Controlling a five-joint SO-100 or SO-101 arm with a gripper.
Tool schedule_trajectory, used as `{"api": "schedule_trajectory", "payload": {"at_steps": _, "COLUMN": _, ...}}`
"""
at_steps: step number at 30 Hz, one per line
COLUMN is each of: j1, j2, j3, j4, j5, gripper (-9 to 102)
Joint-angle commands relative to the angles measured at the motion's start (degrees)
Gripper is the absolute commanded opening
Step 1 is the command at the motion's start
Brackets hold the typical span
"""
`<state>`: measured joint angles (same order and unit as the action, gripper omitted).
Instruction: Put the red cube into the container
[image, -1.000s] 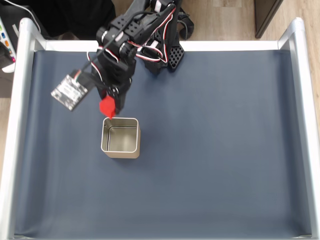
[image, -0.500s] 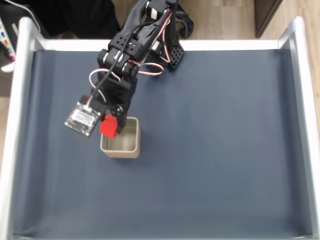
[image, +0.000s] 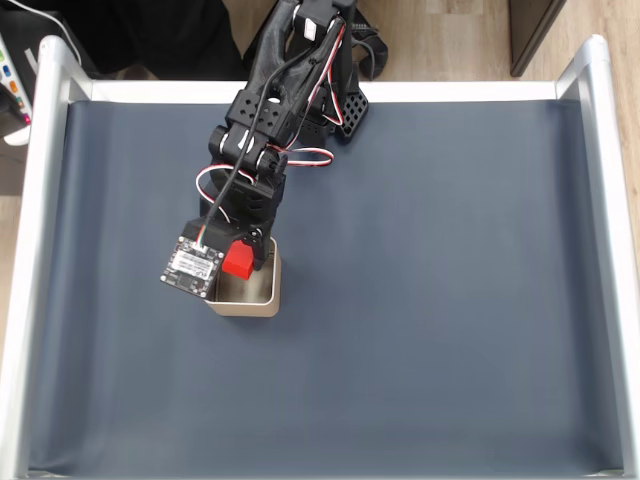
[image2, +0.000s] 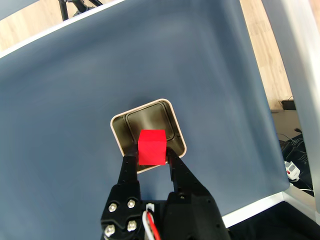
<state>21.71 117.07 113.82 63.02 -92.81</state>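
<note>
**Cube carried over the tin's mouth**

Over the last second the gripper (image2: 151, 160) has travelled from just beyond the far edge of the container (image: 262, 297) to a spot over its opening, taking the red cube (image: 238, 260) with it. The carry looks nearly finished; what is left, by my reading, is to let go so the cube drops inside.

In the wrist view the jaws are clamped on the red cube (image2: 152, 146) from both sides, and the cube hangs above the container (image2: 119, 133), over the near part of its shiny floor. In the fixed view the arm reaches out from its base at the far edge of the dark mat (image: 450, 300), with the wrist bent down over the tin.
</note>
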Motion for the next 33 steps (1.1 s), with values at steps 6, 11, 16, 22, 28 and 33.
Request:
{"api": "schedule_trajectory", "payload": {"at_steps": 6, "j1": -0.44, "j2": 2.81, "j3": 1.49, "j4": -5.01, "j5": 1.05, "gripper": 0}}
{"api": "schedule_trajectory", "payload": {"at_steps": 11, "j1": -0.44, "j2": 2.81, "j3": 3.25, "j4": -6.42, "j5": 1.41, "gripper": 0}}
{"api": "schedule_trajectory", "payload": {"at_steps": 16, "j1": -0.44, "j2": 2.64, "j3": 3.69, "j4": -6.77, "j5": 1.85, "gripper": 0}}
{"api": "schedule_trajectory", "payload": {"at_steps": 22, "j1": -0.44, "j2": 2.64, "j3": 3.87, "j4": -7.82, "j5": 2.72, "gripper": 3}}
{"api": "schedule_trajectory", "payload": {"at_steps": 28, "j1": -0.44, "j2": 2.99, "j3": 5.19, "j4": -8.17, "j5": 3.25, "gripper": 10}}
{"api": "schedule_trajectory", "payload": {"at_steps": 33, "j1": -0.09, "j2": 3.08, "j3": 5.89, "j4": -8.61, "j5": 3.25, "gripper": 14}}
